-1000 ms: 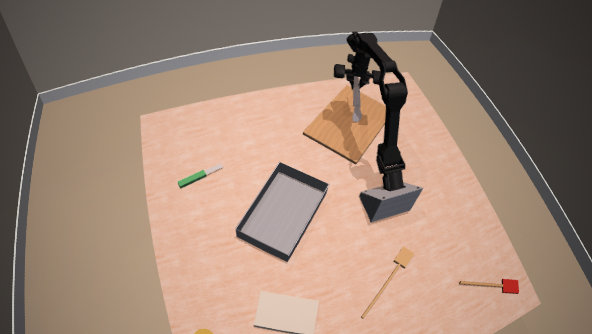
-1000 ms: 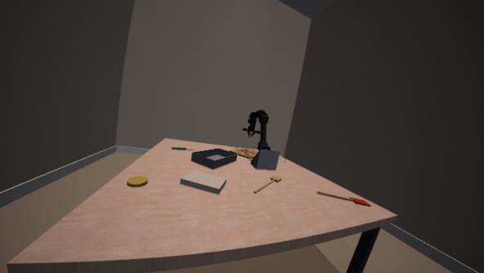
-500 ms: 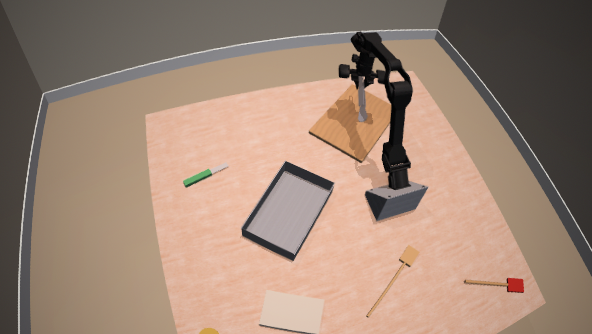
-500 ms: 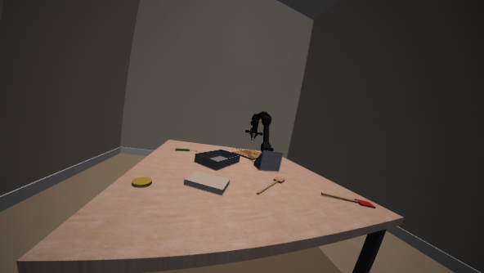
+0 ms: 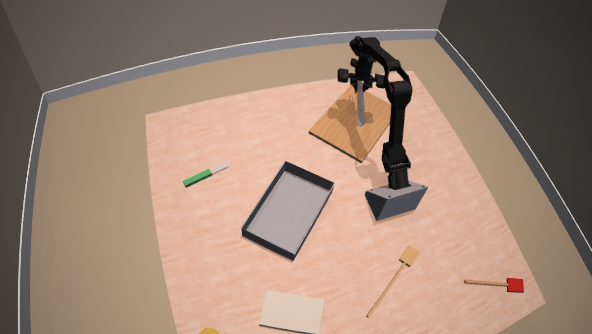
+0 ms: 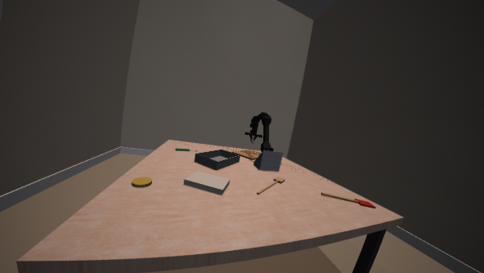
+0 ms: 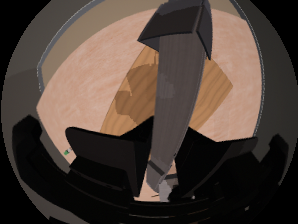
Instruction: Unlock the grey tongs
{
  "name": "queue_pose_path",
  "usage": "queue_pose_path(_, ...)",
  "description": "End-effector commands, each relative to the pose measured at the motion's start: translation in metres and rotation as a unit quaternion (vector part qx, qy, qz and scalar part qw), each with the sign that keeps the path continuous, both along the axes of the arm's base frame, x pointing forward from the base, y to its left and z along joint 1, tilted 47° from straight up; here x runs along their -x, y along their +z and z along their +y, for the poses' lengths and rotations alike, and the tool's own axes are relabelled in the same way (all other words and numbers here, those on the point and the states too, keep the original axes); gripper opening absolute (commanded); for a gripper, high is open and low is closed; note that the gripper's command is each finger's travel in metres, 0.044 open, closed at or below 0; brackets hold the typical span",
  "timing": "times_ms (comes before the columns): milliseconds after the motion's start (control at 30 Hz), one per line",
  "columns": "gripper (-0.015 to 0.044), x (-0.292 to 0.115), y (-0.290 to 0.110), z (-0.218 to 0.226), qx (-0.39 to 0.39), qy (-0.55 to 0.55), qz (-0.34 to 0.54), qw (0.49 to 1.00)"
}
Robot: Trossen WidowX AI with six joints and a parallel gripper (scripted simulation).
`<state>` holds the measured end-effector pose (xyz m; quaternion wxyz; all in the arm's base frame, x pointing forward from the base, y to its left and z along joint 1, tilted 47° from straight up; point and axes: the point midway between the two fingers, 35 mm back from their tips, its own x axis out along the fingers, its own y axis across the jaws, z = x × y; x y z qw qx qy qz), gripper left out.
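The grey tongs [image 5: 360, 102] [image 7: 178, 85] hang steeply from my gripper [image 5: 360, 83] [image 6: 253, 136] [image 7: 162, 120], which is shut on them. Their wider dark tip end points down over the wooden board [image 5: 332, 136] [image 6: 248, 155] [image 7: 216, 92]. The tongs look narrow, with the arms close together; the lock near the hinge is hidden or too small to read. Shadows of the gripper and tongs fall on the board. I cannot tell for sure whether the tips touch the board; they appear above it.
The roasting tin [image 5: 267, 248] [image 6: 205, 162] stands left of the arm's base [image 5: 402, 203]. A green-handled knife [image 5: 198, 178] lies beyond it. A pale block [image 5: 292, 311], a wooden spatula [image 5: 408, 256], a red-headed tool [image 5: 515, 285] and a yellow disc [image 6: 141, 182] lie nearer the exterior camera.
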<state>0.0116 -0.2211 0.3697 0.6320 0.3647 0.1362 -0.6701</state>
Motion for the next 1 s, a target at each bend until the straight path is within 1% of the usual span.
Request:
queue_pose_path(0,-0.0150,0.000,-0.004,-0.005,-0.001,-0.002,0.001,1.000)
queue_pose_path(967,-0.0150,-0.003,-0.037,-0.040,-0.001,-0.002,0.000,1.000)
